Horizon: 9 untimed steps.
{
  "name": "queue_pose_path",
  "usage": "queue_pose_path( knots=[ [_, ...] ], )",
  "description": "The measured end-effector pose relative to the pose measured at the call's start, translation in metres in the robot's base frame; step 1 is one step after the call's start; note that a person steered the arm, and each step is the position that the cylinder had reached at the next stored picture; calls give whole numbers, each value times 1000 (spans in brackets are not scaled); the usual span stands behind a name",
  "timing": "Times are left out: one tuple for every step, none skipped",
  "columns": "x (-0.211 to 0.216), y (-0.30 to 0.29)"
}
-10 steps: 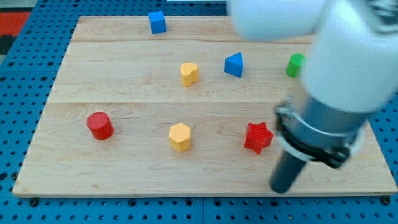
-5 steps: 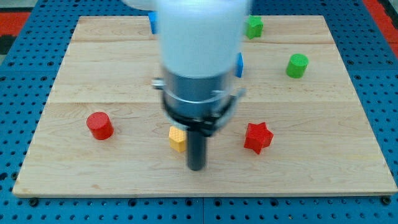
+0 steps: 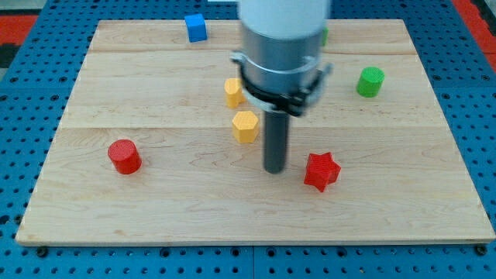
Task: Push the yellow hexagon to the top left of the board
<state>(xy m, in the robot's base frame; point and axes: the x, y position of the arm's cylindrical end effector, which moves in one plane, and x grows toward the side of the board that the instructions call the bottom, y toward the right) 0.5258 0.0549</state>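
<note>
The yellow hexagon [image 3: 245,126] lies near the middle of the wooden board [image 3: 155,201]. My tip [image 3: 274,169] rests on the board just to the hexagon's lower right, apart from it, and to the left of the red star [image 3: 322,171]. A second yellow block [image 3: 233,91] of rounded shape sits just above the hexagon, partly behind the arm.
A red cylinder [image 3: 124,156] stands at the view's left. A blue cube [image 3: 196,27] sits at the top edge. A green cylinder [image 3: 370,81] is at the right. The arm's body hides the blue block and the other green block behind it.
The yellow hexagon has moved up and to the right, from the lower middle to just below the other yellow block. My tip has moved right and up.
</note>
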Motion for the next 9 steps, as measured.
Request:
queue_pose_path(
  knots=[
    [4, 30],
    [-8, 0],
    [-43, -17],
    [-54, -80],
    [-56, -140],
    [-57, -72],
    [-78, -65],
    [-73, -164],
    [-78, -179]
  ],
)
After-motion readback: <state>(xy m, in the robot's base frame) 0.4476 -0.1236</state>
